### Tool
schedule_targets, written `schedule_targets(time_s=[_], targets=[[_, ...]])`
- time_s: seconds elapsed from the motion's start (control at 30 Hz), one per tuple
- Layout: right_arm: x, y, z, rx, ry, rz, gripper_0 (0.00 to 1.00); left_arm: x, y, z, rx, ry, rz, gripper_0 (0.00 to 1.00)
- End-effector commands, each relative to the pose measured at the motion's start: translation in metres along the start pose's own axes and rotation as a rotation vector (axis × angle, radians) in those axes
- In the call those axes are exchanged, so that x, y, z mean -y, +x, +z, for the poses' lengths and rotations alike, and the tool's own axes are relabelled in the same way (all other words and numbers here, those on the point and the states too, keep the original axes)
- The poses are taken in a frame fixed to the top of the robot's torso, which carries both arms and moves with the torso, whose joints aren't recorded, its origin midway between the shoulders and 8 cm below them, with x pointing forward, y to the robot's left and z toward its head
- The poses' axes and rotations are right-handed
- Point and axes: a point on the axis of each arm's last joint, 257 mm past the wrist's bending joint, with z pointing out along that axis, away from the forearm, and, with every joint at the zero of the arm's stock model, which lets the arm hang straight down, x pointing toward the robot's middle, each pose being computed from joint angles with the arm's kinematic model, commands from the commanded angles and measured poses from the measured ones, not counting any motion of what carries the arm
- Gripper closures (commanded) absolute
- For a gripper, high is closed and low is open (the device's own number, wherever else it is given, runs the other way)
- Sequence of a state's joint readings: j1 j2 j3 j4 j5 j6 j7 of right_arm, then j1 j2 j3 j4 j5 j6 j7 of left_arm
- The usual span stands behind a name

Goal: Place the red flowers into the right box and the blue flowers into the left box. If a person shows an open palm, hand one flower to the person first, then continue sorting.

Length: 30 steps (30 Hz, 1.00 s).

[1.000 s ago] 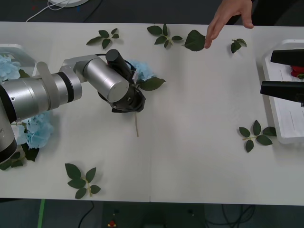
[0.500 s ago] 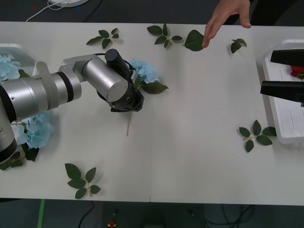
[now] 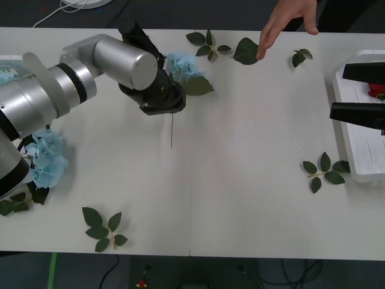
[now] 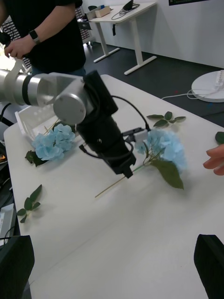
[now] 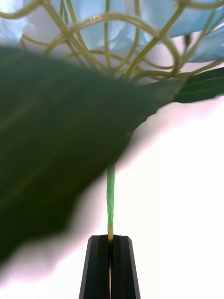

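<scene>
Nearest us on the white counter [image 3: 240, 198], loose leaf sprigs [image 3: 103, 227] and nothing to sort. Mid-counter, the left tool [image 5: 110, 239] has its black fingers pressed together on the thin stem of a blue hydrangea [image 3: 182, 65], bloom lifted clear, stem end dangling below. Out on the right, the right tool [image 3: 361, 93] hangs over the right box [image 3: 349, 150], fingers spread, a red rose [image 3: 376, 90] just peeking behind it. Far edge: a person's hand [image 3: 287, 21] reaches in, palm seemingly offered. So, likely, this flower goes to that hand first. Do it well: carry bloom-first, slowly, keep the pinch firm since the head is heavy against a thin stem, and let go only once the person has it. Hard to read: the palm itself is cut off at the frame edge, and the left box [image 3: 15, 60] is mostly hidden behind the arm.
</scene>
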<state>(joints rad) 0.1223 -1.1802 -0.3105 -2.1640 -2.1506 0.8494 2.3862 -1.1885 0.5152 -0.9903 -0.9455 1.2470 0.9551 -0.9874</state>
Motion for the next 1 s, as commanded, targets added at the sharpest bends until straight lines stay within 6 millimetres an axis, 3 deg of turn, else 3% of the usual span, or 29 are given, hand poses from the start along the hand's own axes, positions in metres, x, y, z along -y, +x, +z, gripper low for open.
schedule_targets(time_s=[0.03, 0.17, 0.4, 0.5, 0.63, 0.77, 0.87, 1.0], targets=[[-0.005, -0.008, -0.002, 0.029, -0.001, -0.025, 0.0, 0.049, -0.064, -0.072, 0.081, 0.13, -0.032, 1.0], [-0.006, -0.008, -0.002, 0.03, -0.002, -0.024, 0.0, 0.066, -0.082, -0.108, 0.096, 0.203, -0.061, 1.0], [-0.005, -0.009, -0.002, 0.031, 0.001, -0.024, 0.0, 0.057, -0.104, -0.175, 0.107, 0.257, -0.09, 1.0], [-0.005, -0.009, -0.002, 0.033, 0.002, -0.024, 0.0, 0.06, -0.112, -0.208, 0.119, 0.296, -0.094, 1.0], [-0.004, -0.01, -0.002, 0.037, 0.005, -0.026, 0.0, 0.072, -0.118, -0.236, 0.139, 0.358, -0.095, 1.0], [-0.003, -0.01, -0.002, 0.037, 0.007, -0.024, 0.0, 0.114, -0.136, -0.263, 0.213, 0.524, -0.1, 1.0], [-0.003, -0.011, -0.002, 0.037, 0.007, -0.025, 0.0, 0.158, -0.157, -0.284, 0.321, 0.692, -0.082, 1.0], [-0.003, -0.01, -0.002, 0.037, 0.007, -0.024, 0.0, 0.19, -0.164, -0.293, 0.411, 0.774, 0.018, 1.0]])
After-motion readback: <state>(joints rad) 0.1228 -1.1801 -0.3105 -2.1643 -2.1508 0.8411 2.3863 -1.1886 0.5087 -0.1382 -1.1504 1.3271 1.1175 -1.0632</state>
